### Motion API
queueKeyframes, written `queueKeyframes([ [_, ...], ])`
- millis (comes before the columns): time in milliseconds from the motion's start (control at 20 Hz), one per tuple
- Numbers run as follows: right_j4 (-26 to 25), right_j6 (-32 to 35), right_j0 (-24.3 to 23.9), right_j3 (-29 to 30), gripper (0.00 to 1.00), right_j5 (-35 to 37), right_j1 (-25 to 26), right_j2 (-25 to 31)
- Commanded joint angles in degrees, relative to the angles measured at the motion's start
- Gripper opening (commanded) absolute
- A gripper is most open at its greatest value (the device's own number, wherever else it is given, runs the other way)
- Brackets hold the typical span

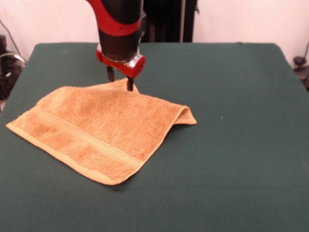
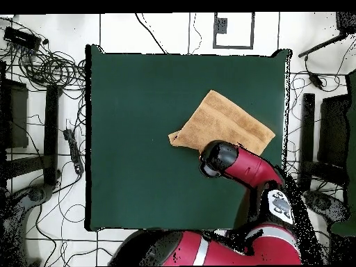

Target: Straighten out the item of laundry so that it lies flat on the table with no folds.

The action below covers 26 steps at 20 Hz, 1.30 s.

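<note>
Towel: orange-tan terry cloth (image 1: 96,133), lying on the table, not flat.
Towel shape: a rough four-sided patch, with one corner pointing toward the camera in the front view and one long hemmed edge running along its lower left side.
Towel fold: at the right-hand corner in the front view the cloth is doubled over on itself, so a rounded folded lip shows there with a second layer beneath.
Towel band: a woven stripe runs parallel to the lower left hem, just inside it.
Towel place: in the overhead view it sits in the right half of the table, its centre nearer the middle than the right edge.
Table: dark green felt-like surface (image 1: 231,159), far larger than the towel, bare green all around the towel.
My gripper: (image 1: 120,82) two dark fingertips pointing down from my red and black wrist, at the towel's far corner in the front view.
Gripper state: the two tips stand a little apart, open, one at the towel's far edge and one beside it; I hold nothing that I can see.
My arm: in the overhead view it covers the towel's lower edge and hides the gripper.
</note>
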Motion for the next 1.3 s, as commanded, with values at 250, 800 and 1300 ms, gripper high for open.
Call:
queueKeyframes([
  [250,1.08,8.71,0.29,-1.2,1.0,2.6,9.87,4.26],
  [800,5.3,14.48,0.07,-0.8,1.0,-6.09,20.48,3.38],
  [1300,3.57,14.13,1.9,0.57,0.0,-19.16,21.93,1.75],
])
